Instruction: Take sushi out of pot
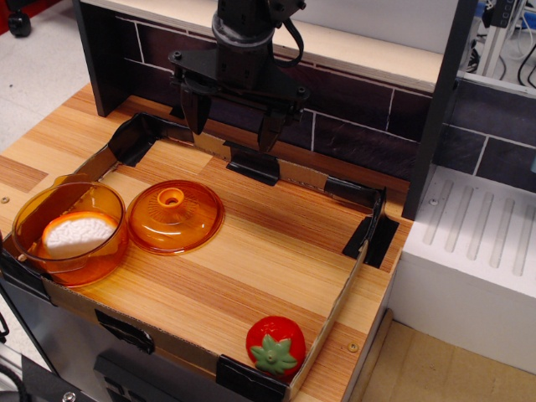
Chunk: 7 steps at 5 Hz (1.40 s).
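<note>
Here's the translucent orange pot (pixel 67 230), round and deep-walled, sitting at the near-left edge of the striped wooden tabletop (pixel 251 260). Inside it lies the sushi (pixel 78 234), a rounded white rice-textured block with an orange layer along its upper side. Just right of the pot, touching or nearly so, rests the glossy domed lid (pixel 176 216), knob up. Far right of the pot, a red strawberry (pixel 275 345) hugs the cardboard rim. The black end effector (pixel 231 124) hangs well behind the pot, fingers spread wide, gripping nothing, bare wood stretching between.
</note>
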{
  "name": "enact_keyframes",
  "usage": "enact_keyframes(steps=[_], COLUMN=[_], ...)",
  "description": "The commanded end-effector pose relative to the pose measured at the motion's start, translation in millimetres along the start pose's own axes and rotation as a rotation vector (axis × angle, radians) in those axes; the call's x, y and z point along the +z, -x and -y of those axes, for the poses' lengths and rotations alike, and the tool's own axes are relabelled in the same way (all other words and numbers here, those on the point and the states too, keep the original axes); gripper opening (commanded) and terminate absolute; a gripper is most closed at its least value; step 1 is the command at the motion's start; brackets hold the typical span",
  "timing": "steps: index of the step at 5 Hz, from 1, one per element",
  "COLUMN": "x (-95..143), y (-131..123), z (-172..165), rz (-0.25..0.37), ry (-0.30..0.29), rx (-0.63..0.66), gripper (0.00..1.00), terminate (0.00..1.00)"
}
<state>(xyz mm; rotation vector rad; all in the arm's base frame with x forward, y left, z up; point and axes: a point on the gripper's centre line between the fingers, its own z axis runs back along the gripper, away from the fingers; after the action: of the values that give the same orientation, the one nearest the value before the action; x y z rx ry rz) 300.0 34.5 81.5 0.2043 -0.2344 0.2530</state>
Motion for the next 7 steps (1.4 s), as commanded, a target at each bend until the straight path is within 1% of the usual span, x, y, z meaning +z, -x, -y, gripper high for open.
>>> enact_keyframes(steps=[1, 2, 3, 4, 5, 6, 7], x=[0.0, 10.3, 33.2, 47.3, 47.4, 34.5, 13.4], y=[0.0, 2.9, 4.8, 9.6, 23.7, 35.8, 45.7], z=[0.0, -11.7, -32.7, -54.0, -81.9, -101.4, -116.9], rz=[0.0, -0.073, -0.098, -0.103, -0.163, -0.217, -0.259], ry=[0.0, 0.096, 0.145, 0.198, 0.234, 0.181, 0.151], rx=[0.0, -0.15, -0.227, -0.336, -0.532, -0.68, -0.779], gripper=[1.0, 1.0, 1.0, 1.0, 1.0, 1.0, 1.0], terminate=[0.0, 0.0, 0.0, 0.0, 0.0, 0.0, 0.0])
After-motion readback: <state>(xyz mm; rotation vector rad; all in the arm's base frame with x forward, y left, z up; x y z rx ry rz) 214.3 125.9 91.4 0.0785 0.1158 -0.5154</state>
